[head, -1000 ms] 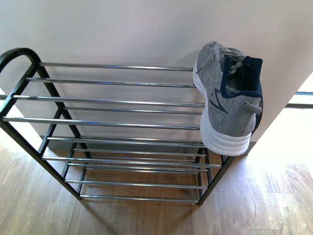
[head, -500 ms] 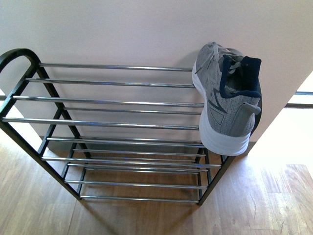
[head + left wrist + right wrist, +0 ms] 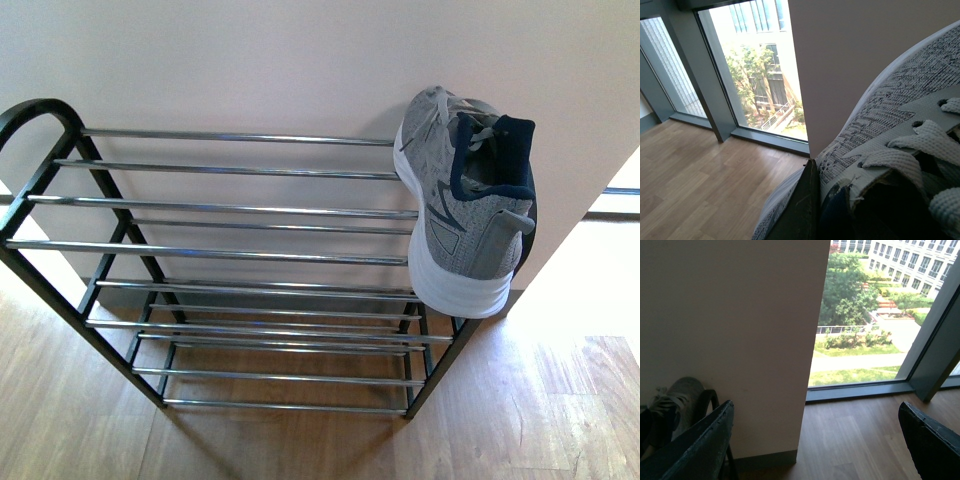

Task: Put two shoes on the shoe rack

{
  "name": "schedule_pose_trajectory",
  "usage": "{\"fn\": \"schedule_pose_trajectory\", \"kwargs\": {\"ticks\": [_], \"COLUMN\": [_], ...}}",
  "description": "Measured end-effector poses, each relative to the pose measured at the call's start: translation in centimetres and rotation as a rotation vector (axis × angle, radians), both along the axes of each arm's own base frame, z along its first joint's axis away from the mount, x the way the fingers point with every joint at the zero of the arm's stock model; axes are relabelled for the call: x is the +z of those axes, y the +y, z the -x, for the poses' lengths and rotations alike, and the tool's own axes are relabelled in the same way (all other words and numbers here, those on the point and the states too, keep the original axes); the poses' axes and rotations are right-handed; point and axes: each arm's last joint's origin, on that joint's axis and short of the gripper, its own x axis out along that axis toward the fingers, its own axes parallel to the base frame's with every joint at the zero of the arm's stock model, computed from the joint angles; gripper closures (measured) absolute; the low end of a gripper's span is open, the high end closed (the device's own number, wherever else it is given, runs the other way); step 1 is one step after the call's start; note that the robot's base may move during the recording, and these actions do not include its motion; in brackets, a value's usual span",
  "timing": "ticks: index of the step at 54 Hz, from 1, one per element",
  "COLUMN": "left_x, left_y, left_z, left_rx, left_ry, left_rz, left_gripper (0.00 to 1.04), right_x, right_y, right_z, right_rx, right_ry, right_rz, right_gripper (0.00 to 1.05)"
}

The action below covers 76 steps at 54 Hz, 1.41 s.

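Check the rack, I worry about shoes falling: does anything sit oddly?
The grey knit sneaker with white sole sits at the far right end of the black-framed chrome-bar shoe rack, top tier, heel overhanging the front bar.

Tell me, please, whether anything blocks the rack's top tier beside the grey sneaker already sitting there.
Nothing visible does. On the shoe rack, the top bars run bare from the grey sneaker at the right end all the way across to the left end.
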Motion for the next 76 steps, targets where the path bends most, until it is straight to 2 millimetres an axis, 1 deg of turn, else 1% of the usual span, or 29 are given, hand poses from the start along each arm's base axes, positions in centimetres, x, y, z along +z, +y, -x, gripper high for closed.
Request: {"fn": "schedule_pose_trajectory", "kwargs": {"ticks": [26, 27, 29, 30, 32, 36, 43, 45, 49, 50, 53, 54, 55, 56, 62, 76], "left_x": [0.0, 0.0, 0.0, 0.0, 0.0, 0.0, 0.0, 0.0, 0.0, 0.0, 0.0, 0.0, 0.0, 0.0, 0.0, 0.0], "left_y": [0.0, 0.0, 0.0, 0.0, 0.0, 0.0, 0.0, 0.0, 0.0, 0.0, 0.0, 0.0, 0.0, 0.0, 0.0, 0.0], "left_z": [0.0, 0.0, 0.0, 0.0, 0.0, 0.0, 0.0, 0.0, 0.0, 0.0, 0.0, 0.0, 0.0, 0.0, 0.0, 0.0], "left_rx": [0.0, 0.0, 0.0, 0.0, 0.0, 0.0, 0.0, 0.001, 0.0, 0.0, 0.0, 0.0, 0.0, 0.0, 0.0, 0.0], "left_ry": [0.0, 0.0, 0.0, 0.0, 0.0, 0.0, 0.0, 0.0, 0.0, 0.0, 0.0, 0.0, 0.0, 0.0, 0.0, 0.0], "left_rz": [0.0, 0.0, 0.0, 0.0, 0.0, 0.0, 0.0, -0.001, 0.0, 0.0, 0.0, 0.0, 0.0, 0.0, 0.0, 0.0], "left_gripper": [1.03, 1.03, 1.03, 1.03, 1.03, 1.03, 1.03, 1.03, 1.03, 1.03, 1.03, 1.03, 1.03, 1.03, 1.03, 1.03], "right_x": [0.0, 0.0, -0.1, -0.4, -0.8, -1.6, -2.8, -3.2, -4.1, -4.2, -4.5, -4.6, -4.9, -5.0, -5.7, -6.7], "right_y": [0.0, 0.0, 0.0, 0.0, 0.2, 0.5, 0.8, 1.1, 1.8, 1.8, 1.8, 1.8, 1.8, 1.8, 1.8, 1.8], "right_z": [0.0, 0.0, 0.0, 0.1, 0.1, 0.2, 0.3, 0.6, 1.3, 1.4, 1.4, 1.4, 1.4, 1.4, 1.4, 1.4], "right_rx": [0.002, 0.03, 0.139, 0.212, 0.288, 0.368, 0.378, 0.342, 0.389, 0.391, 0.381, 0.381, 0.381, 0.382, 0.383, 0.383], "right_ry": [0.0, -0.008, -0.042, -0.053, -0.055, -0.054, -0.046, -0.035, -0.043, -0.05, -0.052, -0.052, -0.049, -0.047, -0.046, -0.047], "right_rz": [0.001, -0.007, -0.025, -0.031, -0.04, -0.051, -0.058, -0.062, -0.062, -0.061, -0.06, -0.06, -0.061, -0.058, -0.064, -0.064], "right_gripper": [0.09, 0.11, 0.17, 0.22, 0.28, 0.38, 0.55, 0.62, 0.78, 0.83, 0.94, 0.96, 1.01, 1.03, 1.03, 1.03]}}
